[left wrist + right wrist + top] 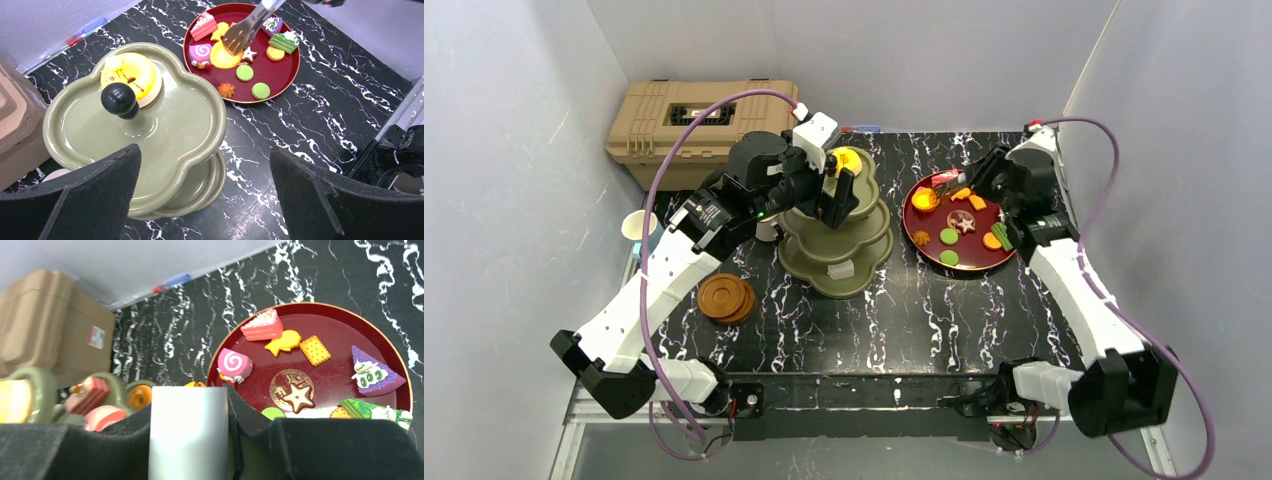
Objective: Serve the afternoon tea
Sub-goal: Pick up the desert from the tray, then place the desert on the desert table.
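**Tea service: claws and stock as found**

1. My left claw (204, 160): fingers wide apart, gripping nothing. It hung over the top tier of the olive-green stand (799, 255), which stood at the middle of the black marbled tabletop (904, 320).
2. Stand, top tier: black knob (119, 97) upright. One yellow ring-shaped pastry (137, 75) lay just behind the knob, touching it, at upper left of the left wrist view.
3. Stand, lower tiers: a striped red cake (89, 392) and other small pastries, blurred at lower left of the right wrist view.
4. My right claw (189, 410): clamped on the handle of the metal tongs (247, 30).
5. Tongs: tips over a round yellow pastry (222, 57) on the dark-red plate (984, 262). I could not tell whether they touched it.
6. Plate: to the right of the stand in the top view, close beside it, holding the remaining pastries.
7. Wooden saucers (726, 298): stacked at lower left of the stand, apart from it.
8. White mug (637, 225): at the left edge of the tabletop.
9. Tan toolbox (699, 125): upper left, closed.
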### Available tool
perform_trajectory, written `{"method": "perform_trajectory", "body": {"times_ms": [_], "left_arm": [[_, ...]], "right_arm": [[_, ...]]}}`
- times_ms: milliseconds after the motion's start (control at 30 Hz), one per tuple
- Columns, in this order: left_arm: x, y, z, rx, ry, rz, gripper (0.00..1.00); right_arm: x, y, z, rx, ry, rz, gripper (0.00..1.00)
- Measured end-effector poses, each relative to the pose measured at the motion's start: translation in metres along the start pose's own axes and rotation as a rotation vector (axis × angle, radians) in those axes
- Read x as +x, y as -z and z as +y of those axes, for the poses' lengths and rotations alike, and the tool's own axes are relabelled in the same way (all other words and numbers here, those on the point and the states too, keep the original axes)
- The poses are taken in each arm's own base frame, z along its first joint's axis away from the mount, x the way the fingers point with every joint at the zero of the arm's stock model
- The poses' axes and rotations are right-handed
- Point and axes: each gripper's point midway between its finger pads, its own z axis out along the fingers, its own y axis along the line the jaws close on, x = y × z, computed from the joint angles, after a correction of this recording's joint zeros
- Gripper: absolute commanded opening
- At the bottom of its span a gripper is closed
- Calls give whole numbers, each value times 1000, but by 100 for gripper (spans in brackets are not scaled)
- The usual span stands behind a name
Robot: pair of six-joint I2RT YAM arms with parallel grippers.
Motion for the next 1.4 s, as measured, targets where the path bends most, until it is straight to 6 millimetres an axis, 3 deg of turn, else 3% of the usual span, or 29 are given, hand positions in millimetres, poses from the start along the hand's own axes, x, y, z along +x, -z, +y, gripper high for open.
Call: {"method": "perform_trajectory", "body": {"times_ms": [167,367,767,1000,1233,1400], "left_arm": [[1,1,1,-2,-5,-4,99],[0,1,1,-2,-5,-7,99],[0,1,1,-2,-5,-7,99],[0,1,1,-2,-5,-7,99],[0,1,1,-3,-5,-7,99],[0,1,1,-3,-6,-7,99]], "right_arm": [[-26,47,23,-87,-22,-47,1],[-12,79,49,-174,-62,13,1],[42,94,109,-278,-59,142,1],[44,101,138,-314,-87,74,1],[49,95,145,-284,-87,30,1],[64,89,140,-258,-78,29,1]]}}
